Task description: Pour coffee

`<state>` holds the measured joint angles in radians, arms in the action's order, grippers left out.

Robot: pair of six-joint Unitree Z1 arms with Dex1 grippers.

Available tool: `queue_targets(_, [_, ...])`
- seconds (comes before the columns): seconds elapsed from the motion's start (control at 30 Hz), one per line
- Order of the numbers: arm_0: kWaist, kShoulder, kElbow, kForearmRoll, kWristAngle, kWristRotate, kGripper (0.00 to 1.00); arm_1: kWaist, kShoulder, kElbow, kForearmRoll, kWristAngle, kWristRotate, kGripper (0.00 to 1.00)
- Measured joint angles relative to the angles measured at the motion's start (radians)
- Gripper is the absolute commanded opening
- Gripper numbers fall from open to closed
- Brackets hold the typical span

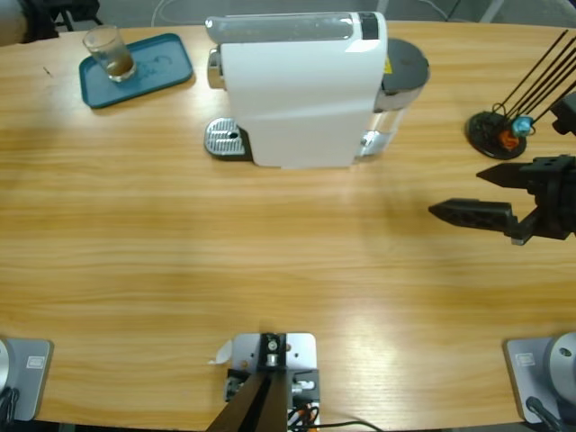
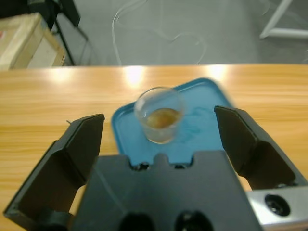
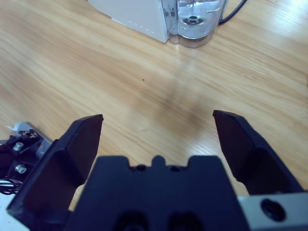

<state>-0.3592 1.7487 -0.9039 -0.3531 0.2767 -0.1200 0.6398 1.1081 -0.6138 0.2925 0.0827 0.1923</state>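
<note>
A small clear glass (image 1: 110, 52) stands upright on a teal tray (image 1: 162, 58) at the table's far left corner. A shallow layer of brown coffee (image 1: 117, 65) lies in its bottom. In the left wrist view the glass (image 2: 166, 132) and its coffee (image 2: 163, 118) sit straight ahead on the tray (image 2: 204, 132), beyond the jaws. My left gripper (image 2: 159, 117) is open and holds nothing; it does not show in the high view. My right gripper (image 1: 456, 192) hovers open over bare wood at the right edge, also empty (image 3: 158, 118).
A large white coffee machine (image 1: 301, 90) stands at the back middle, with its metal drip tray (image 1: 225, 139) at its left end and its clear water tank (image 3: 195, 19) at its right end. A black stand with thin rods (image 1: 499, 130) sits at the back right.
</note>
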Motion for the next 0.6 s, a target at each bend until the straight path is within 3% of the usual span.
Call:
queue_targets(0.23, [-0.131, -0.233, 0.197, 0.001, -0.071, -0.080, 0.998, 0.000, -0.029, 0.001, 0.000, 0.000, 0.003, 1.000])
queue_targets(0.37, [-0.194, -0.364, 0.277, 0.033, -0.312, -0.035, 1.000, 0.000, -0.039, 0.004, -0.001, 0.000, 0.003, 1.000])
queue_targets(0.47, [-0.223, -0.467, 0.300, 0.155, -0.496, 0.031, 1.000, 0.001, -0.059, 0.006, -0.001, 0.000, 0.003, 1.000])
queue_targets(0.6, [-0.323, -0.594, 0.303, 0.317, -0.612, 0.092, 1.000, 0.001, -0.068, 0.008, -0.001, -0.003, 0.003, 1.000])
